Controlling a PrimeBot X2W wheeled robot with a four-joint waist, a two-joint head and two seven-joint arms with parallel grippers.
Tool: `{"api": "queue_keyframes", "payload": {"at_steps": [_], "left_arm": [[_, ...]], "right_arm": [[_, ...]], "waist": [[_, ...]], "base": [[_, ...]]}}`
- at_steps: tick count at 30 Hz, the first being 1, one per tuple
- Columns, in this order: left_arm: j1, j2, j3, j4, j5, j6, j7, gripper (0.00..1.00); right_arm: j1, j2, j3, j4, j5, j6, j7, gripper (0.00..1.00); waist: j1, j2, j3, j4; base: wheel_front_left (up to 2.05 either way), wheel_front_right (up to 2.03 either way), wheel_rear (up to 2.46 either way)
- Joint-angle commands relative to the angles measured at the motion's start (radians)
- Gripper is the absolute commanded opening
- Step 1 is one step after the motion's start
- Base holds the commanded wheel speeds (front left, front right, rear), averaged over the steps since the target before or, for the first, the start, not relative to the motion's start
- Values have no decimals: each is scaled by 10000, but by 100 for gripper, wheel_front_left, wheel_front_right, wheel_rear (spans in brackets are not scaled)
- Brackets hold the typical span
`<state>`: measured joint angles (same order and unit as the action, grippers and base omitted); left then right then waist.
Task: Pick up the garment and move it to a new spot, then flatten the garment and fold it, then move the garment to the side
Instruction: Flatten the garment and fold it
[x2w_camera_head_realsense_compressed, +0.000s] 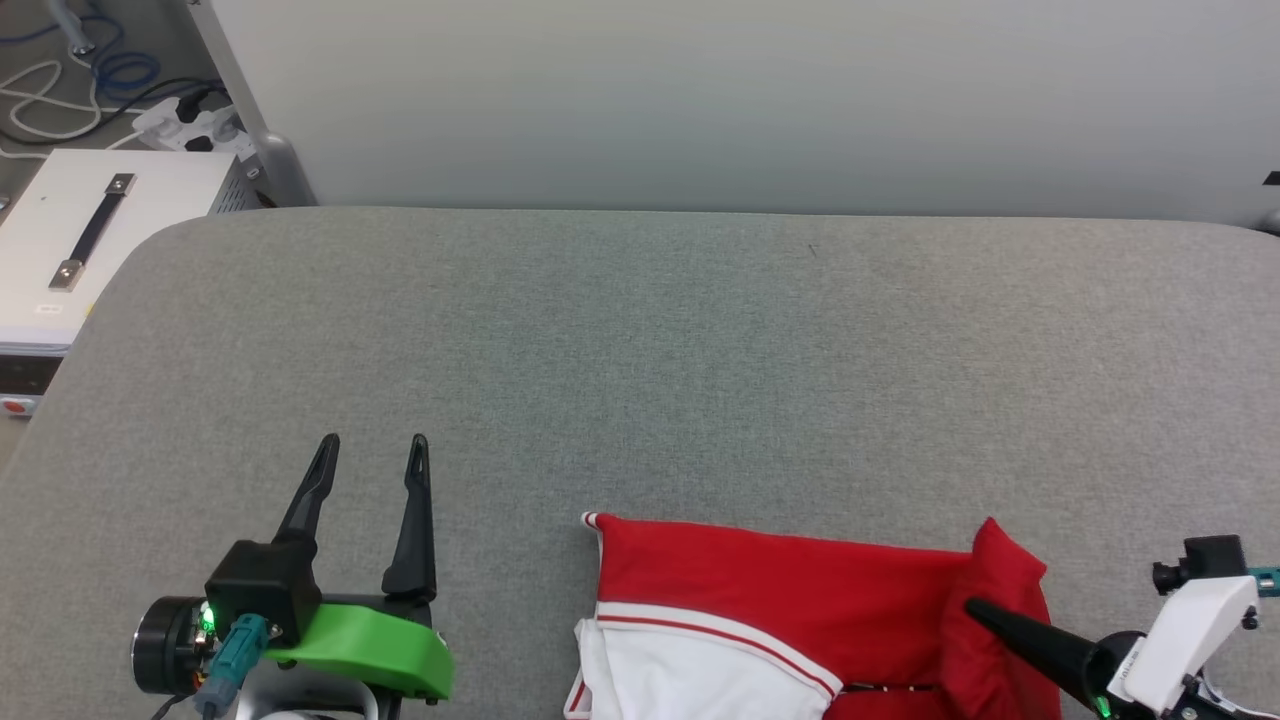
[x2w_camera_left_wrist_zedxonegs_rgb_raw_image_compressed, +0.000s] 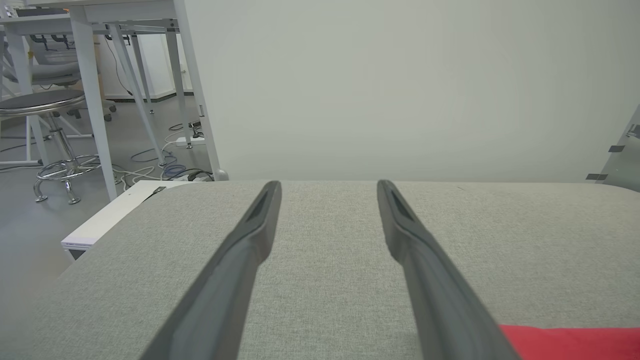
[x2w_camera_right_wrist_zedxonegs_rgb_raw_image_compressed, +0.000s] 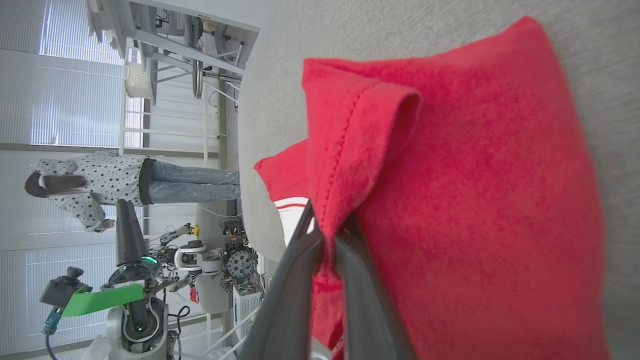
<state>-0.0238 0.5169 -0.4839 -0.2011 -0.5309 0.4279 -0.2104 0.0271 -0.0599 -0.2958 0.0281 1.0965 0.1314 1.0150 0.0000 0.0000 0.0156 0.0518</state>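
Garment (x2w_camera_head_realsense_compressed: 790, 585) red, white panel with striped trim, lying folded on grey table (x2w_camera_head_realsense_compressed: 640, 350). Right gripper (x2w_camera_right_wrist_zedxonegs_rgb_raw_image_compressed: 327, 235) pinches its raised red edge; left gripper (x2w_camera_head_realsense_compressed: 375, 445) spread, empty.

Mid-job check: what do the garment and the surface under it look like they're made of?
The garment: soft matte red knit, probably; slightly fuzzy face, stitched hem, and it bunches limply between the fingers of the right gripper. The table cover: grey woven cloth, matte, with a fine visible weave; what lies beneath is hidden.
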Motion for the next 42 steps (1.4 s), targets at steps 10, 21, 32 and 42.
{"api": "queue_keyframes", "payload": {"at_steps": [10, 21, 32, 42], "left_arm": [[-610, -184, -87, 18, 92, -86, -91, 100], [-1325, -680, -153, 213, 235, -305, -323, 100], [-1591, -1112, -50, 609, 368, -532, -471, 100], [-1458, -1086, 61, 831, 433, -667, -496, 100]], "right_arm": [[-368, 94, 3051, 575, 2275, -7, -1373, 0], [-1285, 88, 5115, 813, 2307, -7, -2254, 0], [-1626, -87, 5367, 1014, 1876, -7, -2516, 100], [-1738, -360, 5762, -30, 1504, -7, -3465, 100]], "waist": [[0, 0, 733, 817], [0, 0, 1935, 1520], [0, 0, 2397, 1646], [0, 0, 1756, 1277]], "base": [[0, 0, 0], [0, 0, 0], [0, 0, 0], [0, 0, 0]]}}
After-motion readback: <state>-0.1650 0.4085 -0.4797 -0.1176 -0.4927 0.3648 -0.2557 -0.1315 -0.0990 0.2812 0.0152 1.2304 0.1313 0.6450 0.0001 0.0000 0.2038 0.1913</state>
